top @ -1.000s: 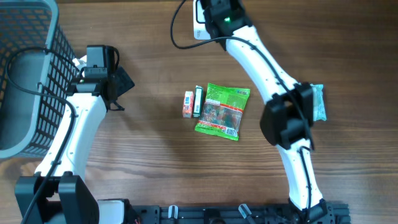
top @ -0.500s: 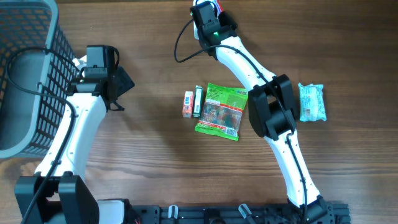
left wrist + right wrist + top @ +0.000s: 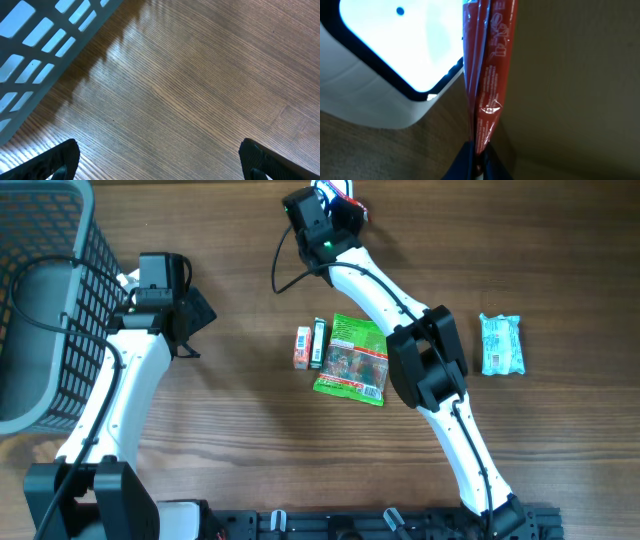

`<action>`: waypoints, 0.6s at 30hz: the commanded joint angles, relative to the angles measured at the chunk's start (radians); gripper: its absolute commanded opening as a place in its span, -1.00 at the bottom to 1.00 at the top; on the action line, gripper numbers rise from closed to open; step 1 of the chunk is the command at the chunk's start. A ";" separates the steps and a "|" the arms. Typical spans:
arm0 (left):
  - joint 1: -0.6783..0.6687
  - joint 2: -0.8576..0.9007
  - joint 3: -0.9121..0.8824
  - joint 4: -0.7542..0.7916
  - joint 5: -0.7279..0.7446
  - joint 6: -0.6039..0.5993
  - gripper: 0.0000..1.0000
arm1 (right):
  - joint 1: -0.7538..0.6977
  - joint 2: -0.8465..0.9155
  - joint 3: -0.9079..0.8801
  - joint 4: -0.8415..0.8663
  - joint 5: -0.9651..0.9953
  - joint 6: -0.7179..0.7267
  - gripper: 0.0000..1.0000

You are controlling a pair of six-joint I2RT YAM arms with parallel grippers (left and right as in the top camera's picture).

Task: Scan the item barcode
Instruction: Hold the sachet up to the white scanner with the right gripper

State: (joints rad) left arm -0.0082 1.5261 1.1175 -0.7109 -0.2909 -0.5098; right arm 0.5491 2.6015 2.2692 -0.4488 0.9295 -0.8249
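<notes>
Swung round beside the scanner [image 3: 385, 55], the right gripper [image 3: 477, 161] — clamped on a red packet [image 3: 487, 75] — likely mid-scan; left gripper [image 3: 160, 162] gapes.

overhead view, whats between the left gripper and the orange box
Bare wood table only, seen in the overhead view, between the left gripper and the orange box.

basket [image 3: 60, 290] walls off left edge, packets [image 3: 352, 358] clustered mid-table, bare table [image 3: 240, 410] between
</notes>
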 commanded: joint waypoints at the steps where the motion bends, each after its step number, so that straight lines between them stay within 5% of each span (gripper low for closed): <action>1: 0.004 0.005 0.001 0.003 -0.013 0.008 1.00 | -0.004 0.023 0.013 -0.054 0.055 0.021 -0.91; 18: 0.004 0.005 0.001 0.003 -0.013 0.008 1.00 | 0.037 0.020 0.013 -0.138 0.034 0.043 -0.91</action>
State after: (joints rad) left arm -0.0082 1.5261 1.1175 -0.7109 -0.2909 -0.5098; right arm 0.5850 2.6015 2.2692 -0.5838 0.9688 -0.7761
